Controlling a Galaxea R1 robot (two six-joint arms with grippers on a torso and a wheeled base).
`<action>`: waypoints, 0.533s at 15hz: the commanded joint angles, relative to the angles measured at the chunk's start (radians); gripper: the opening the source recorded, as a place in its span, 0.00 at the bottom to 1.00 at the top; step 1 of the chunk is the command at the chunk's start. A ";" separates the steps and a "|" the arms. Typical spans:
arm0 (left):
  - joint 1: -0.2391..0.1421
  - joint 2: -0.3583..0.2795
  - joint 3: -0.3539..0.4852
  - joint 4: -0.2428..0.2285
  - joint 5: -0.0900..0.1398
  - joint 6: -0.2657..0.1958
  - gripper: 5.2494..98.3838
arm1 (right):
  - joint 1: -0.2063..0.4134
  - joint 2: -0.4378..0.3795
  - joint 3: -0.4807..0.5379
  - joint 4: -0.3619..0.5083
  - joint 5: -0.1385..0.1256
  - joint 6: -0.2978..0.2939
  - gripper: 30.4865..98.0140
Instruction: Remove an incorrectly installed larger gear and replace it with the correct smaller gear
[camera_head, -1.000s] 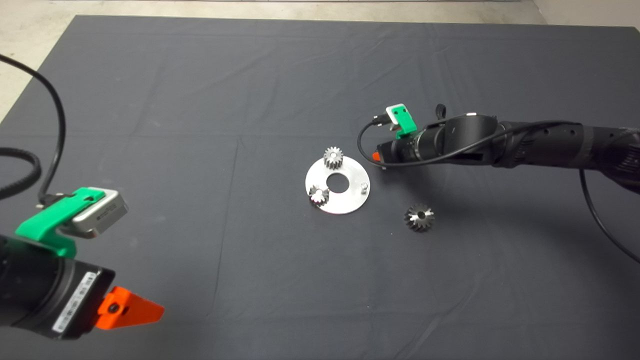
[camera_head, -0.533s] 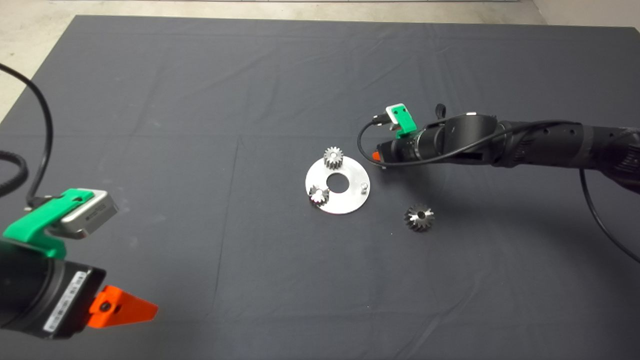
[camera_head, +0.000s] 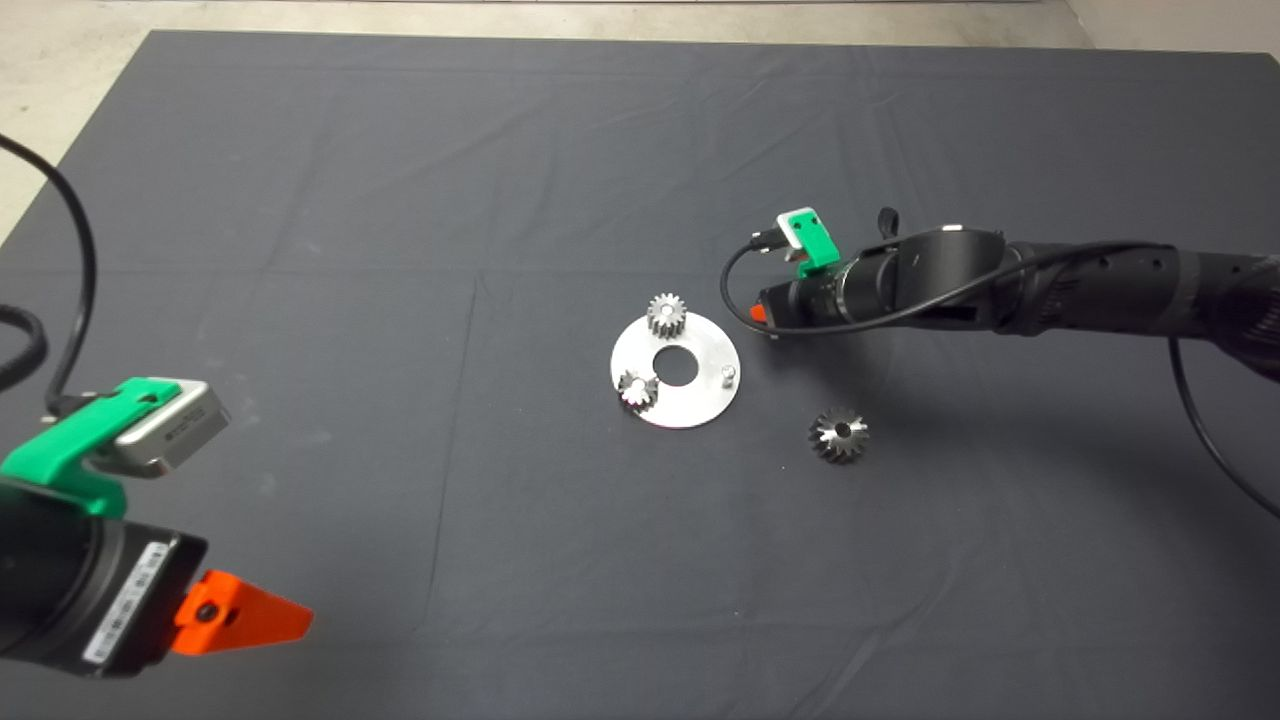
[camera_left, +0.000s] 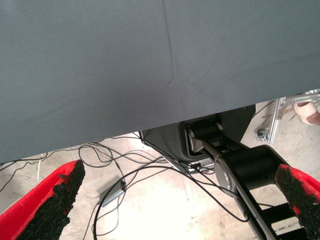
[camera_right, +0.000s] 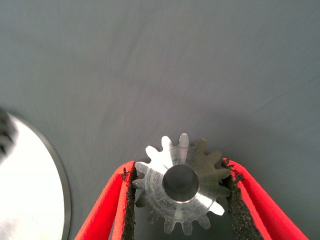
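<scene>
At the mat's (camera_head: 300, 200) lower left edge, about eight o'clock from the plate (camera_head: 700, 395), the left gripper (camera_head: 240, 620) waits parked with its fingers (camera_left: 55, 200) spread wide and nothing between them; its wrist view shows mat, cables and floor.

The round steel plate sits near the middle. Two small gears stand on it, one at twelve o'clock (camera_head: 665, 315) and one at eight o'clock (camera_head: 636, 389), and a bare peg (camera_head: 729, 374) rises at about three o'clock. The larger gear (camera_head: 839, 435) lies flat on the mat at about four o'clock from the plate, well apart from it, so the removal looks done.

The right gripper (camera_head: 765, 318) hovers just beside the plate's rim at about two o'clock. Its fingers (camera_right: 120, 205) are clamped on the smaller gear (camera_right: 181, 185), one black pad against the teeth on each side and the bore facing the camera.

The risk I see is in seating: the pads bear only on tooth tips, so the gear could twist or slip as it meets the peg. If the bore lands off-centre, it could jam on the peg top or nudge the plate. Its teeth may also clash with a neighbouring gear instead of meshing.
</scene>
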 joint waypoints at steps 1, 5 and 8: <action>-0.009 0.061 -0.029 -0.020 0.011 -0.009 1.00 | 0.112 -0.033 0.102 0.085 0.000 -0.058 0.14; -0.010 0.072 -0.034 -0.023 0.015 -0.013 1.00 | 0.136 -0.084 0.208 0.203 -0.012 -0.133 0.13; -0.009 0.091 -0.036 -0.023 0.016 -0.013 1.00 | 0.143 -0.112 0.243 0.272 -0.015 -0.138 0.13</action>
